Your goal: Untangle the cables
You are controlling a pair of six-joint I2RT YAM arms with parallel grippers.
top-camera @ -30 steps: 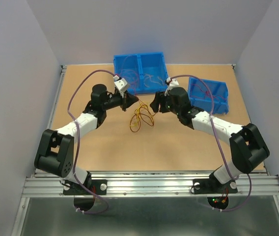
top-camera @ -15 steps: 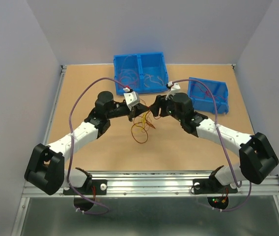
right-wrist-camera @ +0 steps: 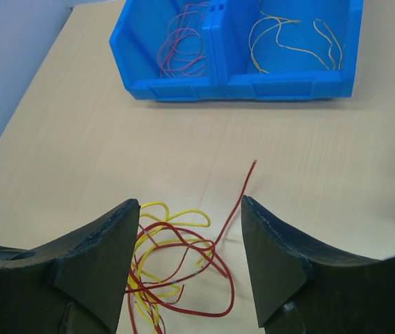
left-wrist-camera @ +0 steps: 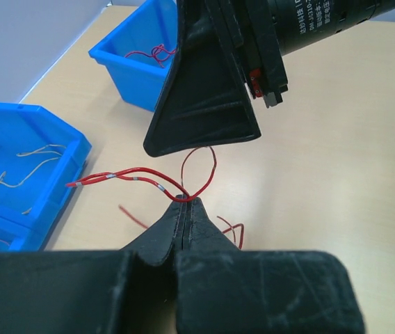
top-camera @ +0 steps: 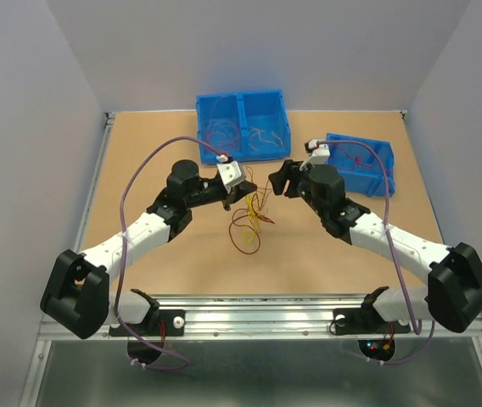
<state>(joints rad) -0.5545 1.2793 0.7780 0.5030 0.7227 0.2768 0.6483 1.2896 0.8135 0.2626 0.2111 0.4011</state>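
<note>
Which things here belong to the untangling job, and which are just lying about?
Job in hand:
- heap of red and yellow wires
- red wire, pinched in the shut left gripper
- right gripper, open

Lying about:
- double blue bin
- small blue bin
- table

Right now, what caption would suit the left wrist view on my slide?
Left gripper pinching a looped red wire, with a blue bin at left.

Plain pale grey walls (top-camera: 258, 51) close in a light wooden tabletop (top-camera: 292, 263) on three sides, evenly lit. An aluminium rail (top-camera: 258, 315) runs along its near edge.
</note>
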